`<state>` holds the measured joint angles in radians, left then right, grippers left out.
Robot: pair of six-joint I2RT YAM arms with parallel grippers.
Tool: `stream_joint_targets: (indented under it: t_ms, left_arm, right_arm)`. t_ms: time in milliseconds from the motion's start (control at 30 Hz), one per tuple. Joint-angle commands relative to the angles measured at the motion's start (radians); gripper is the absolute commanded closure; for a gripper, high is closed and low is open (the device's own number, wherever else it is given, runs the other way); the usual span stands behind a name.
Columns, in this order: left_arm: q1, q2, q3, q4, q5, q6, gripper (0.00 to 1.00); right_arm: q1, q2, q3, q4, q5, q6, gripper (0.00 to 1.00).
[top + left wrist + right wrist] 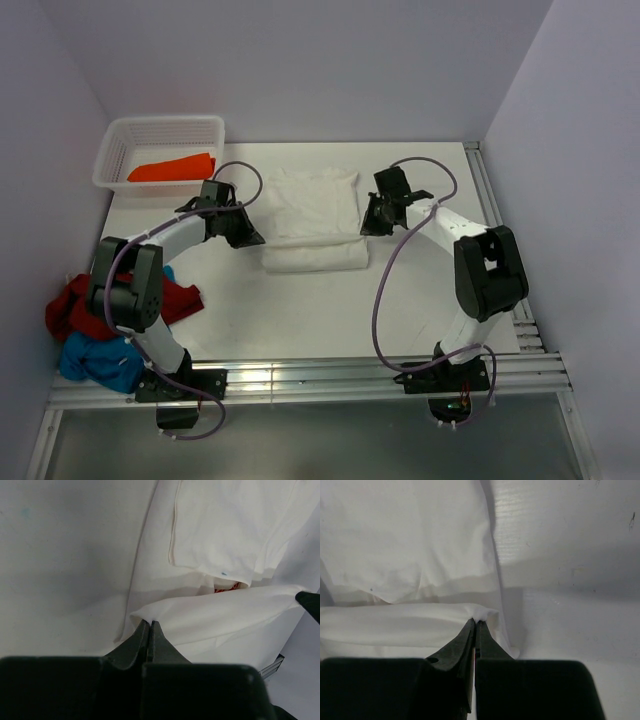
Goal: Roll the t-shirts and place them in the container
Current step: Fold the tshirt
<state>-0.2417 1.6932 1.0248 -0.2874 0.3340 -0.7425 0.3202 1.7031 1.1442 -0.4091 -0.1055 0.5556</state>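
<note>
**Midway through the roll: both hands pinch the white tee**

Now the white t-shirt point(315, 200) lies flat at the middle of the worktop point(430, 300), its near end already turned up into a thick band point(315, 257). I have the left hand point(150, 625) clamped on the band's left end and the right hand point(476, 622) clamped on its right end. In each wrist view the fingers are pressed together with a small peak of white cloth caught between them. A sliver of red print point(225, 587) peeps from under the fold in the left wrist view.

I judge this tee to be partly rolled, with a good stretch of flat cloth left on the far side. The next move calls for carrying both ends toward the far side together and turning the band over onto that flat cloth. The two hands must stay level, or the roll will run skewed. The pinches are shallow, so the cloth may slip free on a hard pull.

An orange tee point(172, 168) lies in the white basket point(110, 150) at far left. The dark red tee point(68, 305) and the blue tee point(95, 358) sit heaped at near left beside the left arm, unrolled.
</note>
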Motion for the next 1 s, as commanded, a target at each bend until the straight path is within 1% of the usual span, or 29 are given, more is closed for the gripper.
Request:
stream_joint_targets:
  t_ms: [0, 300, 533, 767, 800, 867, 900, 967]
  left_arm:
    - [0.012, 0.006, 0.046, 0.03, -0.035, 0.032, 1.0]
    - [0.013, 0.002, 0.081, 0.022, -0.058, 0.035, 0.99]
    - [0.015, 0.005, 0.077, 0.042, -0.059, 0.023, 0.99]
    - [0.015, 0.026, 0.098, 0.056, -0.064, 0.019, 0.96]
    - [0.015, 0.028, 0.103, 0.062, -0.066, 0.02, 0.91]
    - [0.015, 0.028, 0.106, 0.07, -0.075, 0.019, 0.76]
    - [0.015, 0.014, 0.1, 0.079, -0.082, 0.017, 0.61]
    - [0.015, -0.009, 0.09, 0.106, -0.095, 0.017, 0.48]
  right_arm:
    - [-0.023, 0.026, 0.063, 0.013, 0.024, -0.011, 1.0]
    - [-0.033, 0.049, 0.097, 0.02, 0.023, 0.0, 1.0]
    - [-0.041, 0.058, 0.123, 0.012, 0.023, 0.003, 1.0]
    - [-0.047, 0.09, 0.161, 0.007, 0.024, 0.009, 1.0]
    - [-0.05, 0.095, 0.164, 0.01, 0.024, 0.012, 0.96]
    - [-0.053, 0.095, 0.169, 0.016, 0.033, 0.026, 0.9]
    - [-0.055, 0.093, 0.169, 0.023, 0.033, 0.029, 0.84]
    - [-0.058, 0.076, 0.161, 0.029, 0.046, 0.041, 0.7]
